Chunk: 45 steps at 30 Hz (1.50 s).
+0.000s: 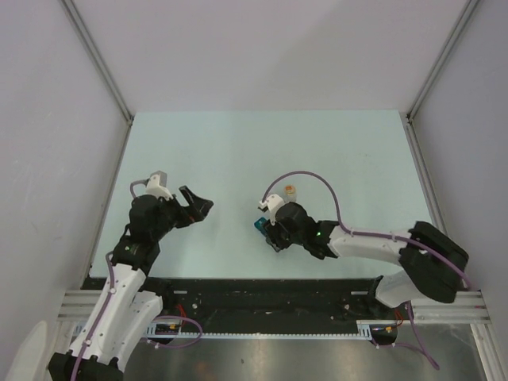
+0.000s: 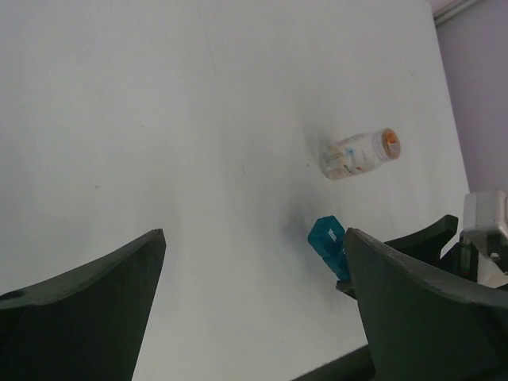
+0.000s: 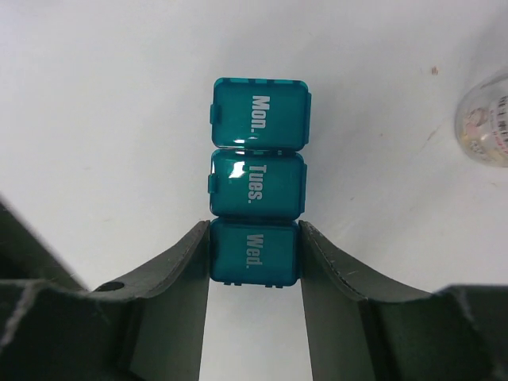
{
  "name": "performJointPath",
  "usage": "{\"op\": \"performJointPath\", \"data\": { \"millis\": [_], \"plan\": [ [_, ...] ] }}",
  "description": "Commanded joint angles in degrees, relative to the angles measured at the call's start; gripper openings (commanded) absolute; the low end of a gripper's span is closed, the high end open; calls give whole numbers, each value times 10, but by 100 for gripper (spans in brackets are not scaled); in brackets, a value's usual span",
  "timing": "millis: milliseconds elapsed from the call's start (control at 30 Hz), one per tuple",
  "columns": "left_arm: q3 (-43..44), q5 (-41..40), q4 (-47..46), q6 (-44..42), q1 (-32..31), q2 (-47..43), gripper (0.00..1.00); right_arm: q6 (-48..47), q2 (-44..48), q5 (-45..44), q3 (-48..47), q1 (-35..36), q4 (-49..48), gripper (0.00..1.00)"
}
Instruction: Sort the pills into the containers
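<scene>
**Right tool on the pill box, left tool spread wide.**

The pill box point(image 3: 256, 202) is held tilted just above the counter point(image 1: 238, 151), near its middle and just ahead of the right arm. It is a short teal-blue row of three cells marked Mon., Tues. and Wed., with every lid down. And there's the right tool point(image 3: 254, 238), pinching the Wed. end with one finger pressed against each side of that cell, while Mon. and Tues. stick out past the fingertips! A small clear bottle point(image 2: 359, 154) with a tan top sits close beyond the box, not touching it. Well over on the left side, the left tool point(image 1: 198, 205) has its fingers spread wide with nothing between them, and its camera looks across at both box and bottle.
</scene>
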<state>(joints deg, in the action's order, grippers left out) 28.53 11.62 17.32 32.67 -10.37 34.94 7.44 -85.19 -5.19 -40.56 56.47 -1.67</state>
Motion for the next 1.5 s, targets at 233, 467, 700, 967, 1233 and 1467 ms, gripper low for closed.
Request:
{"op": "performJointPath", "data": {
  "millis": [233, 467, 700, 967, 1233, 1467],
  "plan": [
    [48, 54, -16, 119, -166, -30, 100, -10, 248, -48, -21, 156, 55, 5],
    [57, 17, -30, 160, -248, -24, 92, 3, 295, -115, -23, 195, 71, 5],
    [52, 6, -53, 192, -300, -12, 79, -3, 296, -132, -30, 201, 80, 5],
    [50, -20, -92, 217, -369, 28, 70, -8, 301, -141, -37, 211, 76, 5],
    [59, -39, -127, 227, -410, 67, 47, -12, 306, -141, -43, 225, 79, 5],
    [59, -32, -140, 223, -413, 65, 20, -16, 307, -157, -43, 230, 85, 6]
  ]
}}
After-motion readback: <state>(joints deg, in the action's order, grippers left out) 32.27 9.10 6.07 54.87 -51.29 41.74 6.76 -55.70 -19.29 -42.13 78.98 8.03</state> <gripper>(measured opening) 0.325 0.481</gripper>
